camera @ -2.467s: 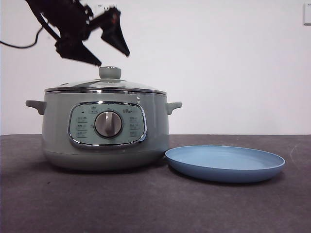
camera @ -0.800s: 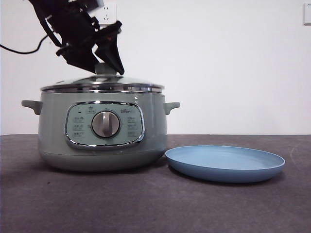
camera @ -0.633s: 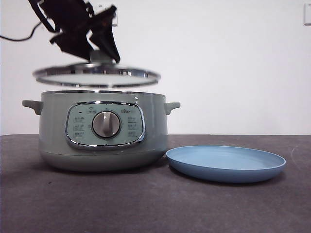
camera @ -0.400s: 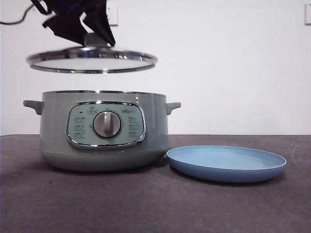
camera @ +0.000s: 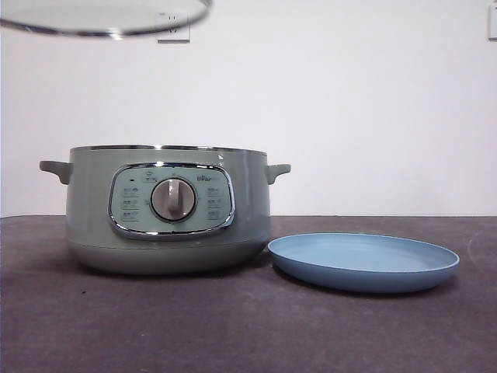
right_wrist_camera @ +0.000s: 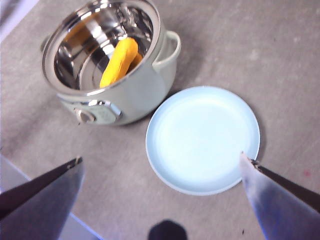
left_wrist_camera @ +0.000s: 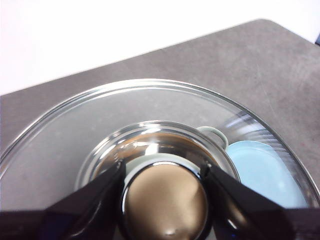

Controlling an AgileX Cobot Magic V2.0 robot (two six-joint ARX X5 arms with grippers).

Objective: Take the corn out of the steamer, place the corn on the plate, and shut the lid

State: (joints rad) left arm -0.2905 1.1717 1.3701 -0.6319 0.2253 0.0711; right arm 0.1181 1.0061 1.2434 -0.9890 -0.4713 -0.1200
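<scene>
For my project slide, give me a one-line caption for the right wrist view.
Open right hand above yellow-orange corn in uncovered sage-green steamer beside empty light-blue plate.

left gripper (left_wrist_camera: 162, 200) glossy black wedge jaws, right gripper (right_wrist_camera: 160, 175) black tapered blades

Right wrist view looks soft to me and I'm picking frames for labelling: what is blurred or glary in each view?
Right wrist view: the right gripper, jaws wide apart, is a blurred foreground; the corn in the steamer and the plate are only slightly soft. Left wrist view: the lid knob is out of focus, its glass glary. Front view: sharp, evenly lit; lid cropped at the top edge.
</scene>
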